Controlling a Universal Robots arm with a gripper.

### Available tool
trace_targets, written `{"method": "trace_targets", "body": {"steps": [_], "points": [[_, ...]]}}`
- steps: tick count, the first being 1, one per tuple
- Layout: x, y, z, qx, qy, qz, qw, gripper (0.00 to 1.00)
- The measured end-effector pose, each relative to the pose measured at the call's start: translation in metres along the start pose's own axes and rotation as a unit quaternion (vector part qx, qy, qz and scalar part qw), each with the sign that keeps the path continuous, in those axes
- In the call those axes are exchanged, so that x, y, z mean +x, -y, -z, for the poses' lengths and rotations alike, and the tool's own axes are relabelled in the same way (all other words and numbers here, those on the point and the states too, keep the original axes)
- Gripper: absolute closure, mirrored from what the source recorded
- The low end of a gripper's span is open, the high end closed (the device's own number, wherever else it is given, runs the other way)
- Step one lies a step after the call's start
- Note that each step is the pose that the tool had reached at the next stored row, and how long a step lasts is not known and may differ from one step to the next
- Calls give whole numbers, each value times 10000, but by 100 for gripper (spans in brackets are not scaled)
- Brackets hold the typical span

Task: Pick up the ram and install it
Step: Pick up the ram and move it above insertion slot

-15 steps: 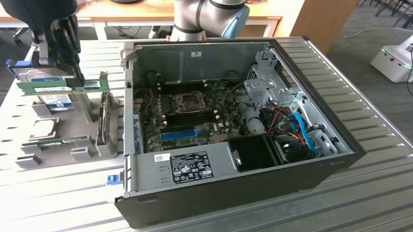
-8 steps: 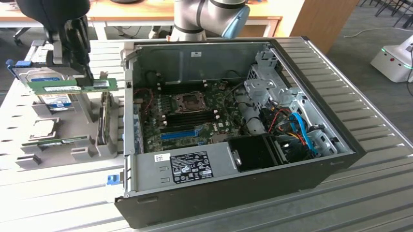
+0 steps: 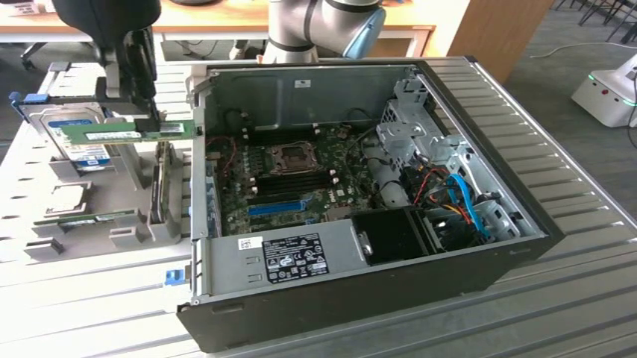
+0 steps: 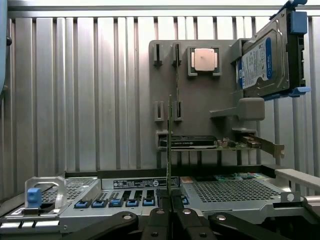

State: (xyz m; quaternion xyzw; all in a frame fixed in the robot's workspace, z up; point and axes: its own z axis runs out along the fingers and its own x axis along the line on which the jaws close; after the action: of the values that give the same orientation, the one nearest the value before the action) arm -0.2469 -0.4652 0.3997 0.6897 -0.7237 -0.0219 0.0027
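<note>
Ribbed metal bench (image 3: 587,246) carries open case (image 3: 279,93) and parts holder (image 3: 130,231). Fingers (image 4: 161,222) clamped on ram (image 3: 115,134), which hangs above holder, just beside case wall on exterior view's left. Grip appears off-centre; view poor. Judgement: hold stick level, no twist, edge kept clear of wall, square to slots (image 3: 298,180).

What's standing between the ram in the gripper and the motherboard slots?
The open case's side wall stands between the ram, held in the gripper outside the case, and the motherboard slots. Nothing visible covers the slots.
</note>
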Motion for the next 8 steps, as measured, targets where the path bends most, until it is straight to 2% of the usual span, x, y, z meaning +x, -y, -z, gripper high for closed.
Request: {"method": "trace_targets", "body": {"steps": [8], "points": [[-6, 117, 4, -4, 0, -1, 10000, 88]]}}
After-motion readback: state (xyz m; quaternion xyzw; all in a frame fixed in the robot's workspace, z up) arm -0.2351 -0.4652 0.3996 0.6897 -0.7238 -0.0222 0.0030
